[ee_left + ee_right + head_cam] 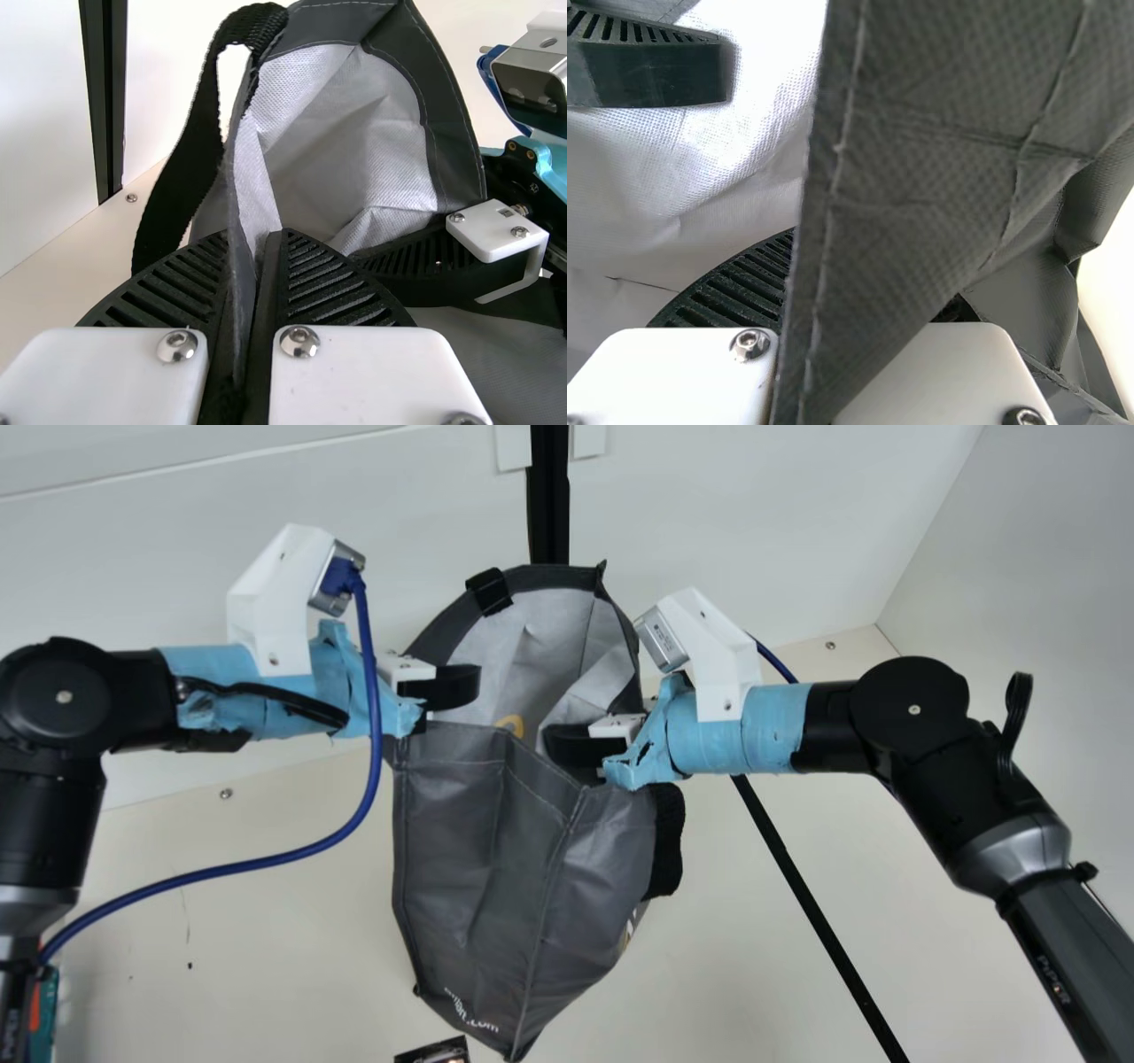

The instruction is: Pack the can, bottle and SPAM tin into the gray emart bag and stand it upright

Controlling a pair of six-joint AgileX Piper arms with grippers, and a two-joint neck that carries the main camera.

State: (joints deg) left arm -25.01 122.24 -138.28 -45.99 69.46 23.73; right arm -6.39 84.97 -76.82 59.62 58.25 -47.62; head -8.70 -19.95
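The gray bag (478,824) hangs tilted between the two arms in the main view, its mouth spread and its pale lining showing. My left gripper (456,686) is shut on the rim at the mouth's left side; in the left wrist view the bag's edge (241,266) runs between the fingers of the left gripper (252,257). At the mouth's right side is my right gripper (571,746). In the right wrist view a dark flap of the bag (921,150) passes through the right gripper (859,292), which is shut on it, and covers much of one finger.
A dark printed item (434,1052) lies at the main view's bottom edge, below the bag. A teal and orange item (44,1014) stands at the lower left edge, partly behind my left arm. A black pole (819,917) slants down at the right; a white wall rises behind the bag.
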